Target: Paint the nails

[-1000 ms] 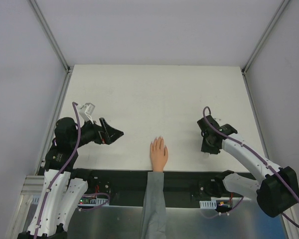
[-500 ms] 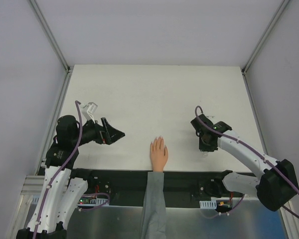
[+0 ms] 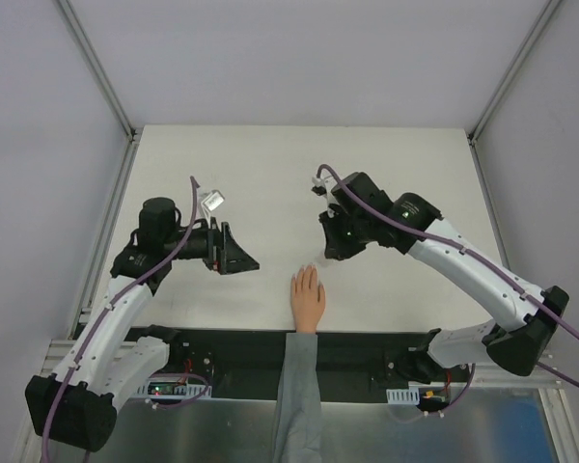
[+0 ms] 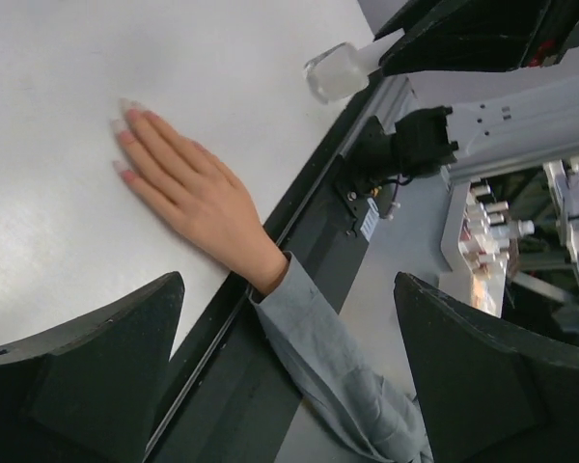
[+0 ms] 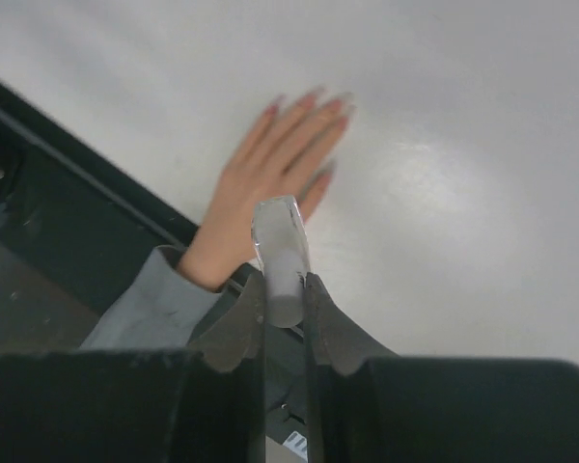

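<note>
Peach-coloured hand (image 3: 307, 299) lay flat at the near edge of the white table (image 3: 270, 174) — the right gripper (image 3: 330, 249) hung just beyond its fingertips with a small clear bottle (image 5: 278, 236).

The nails (image 4: 125, 130), pale pink, pointed away from the arm bases, and the grey sleeve (image 3: 297, 386) trailed back over the black edge rail (image 3: 367, 342). The right gripper's fingers (image 5: 241, 328) were pinched narrow on the bottle, whose rounded end stuck out past their tips. In the right wrist view it overlapped the back of the hand; whether it touched anything could not be told. The left gripper (image 3: 239, 257) stood to the hand's left, apart from it, jaws spread wide and holding nothing — hand and sleeve showed between its fingers (image 4: 87, 357).
</note>
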